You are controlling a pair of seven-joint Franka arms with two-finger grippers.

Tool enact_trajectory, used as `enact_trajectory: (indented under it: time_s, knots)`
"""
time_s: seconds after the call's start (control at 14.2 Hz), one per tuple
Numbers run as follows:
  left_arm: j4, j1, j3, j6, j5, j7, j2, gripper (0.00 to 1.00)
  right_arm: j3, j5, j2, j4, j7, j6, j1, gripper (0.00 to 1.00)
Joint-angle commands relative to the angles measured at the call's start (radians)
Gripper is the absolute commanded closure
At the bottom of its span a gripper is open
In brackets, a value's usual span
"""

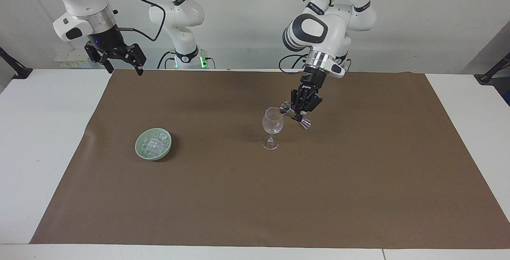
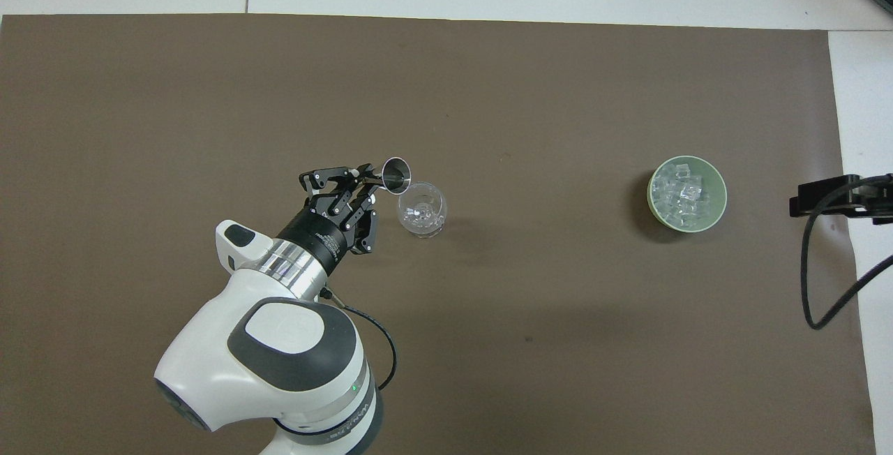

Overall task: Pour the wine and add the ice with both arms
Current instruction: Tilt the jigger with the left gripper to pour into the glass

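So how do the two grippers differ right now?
The left gripper is shut on a tilted metal jigger beside the wine glass's rim; the right gripper is open and holds nothing. The left is well above the brown mat; the right waits above the mat's edge, far from the bowl of ice. Both are black and two-fingered.
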Motion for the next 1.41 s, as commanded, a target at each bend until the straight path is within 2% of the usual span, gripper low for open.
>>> enact_trajectory:
  time_s: [0.0,1.34]
  knots:
    - [-0.005,-0.022,0.009,0.026,0.004,0.031,0.003,1.0,0.001,0.009,-0.023,-0.022,-0.021,0.001,-0.003,0.0]
    - [-0.005,-0.044,0.009,0.062,0.004,0.192,0.017,1.0,0.001,0.009,-0.023,-0.022,-0.021,0.001,-0.003,0.0]
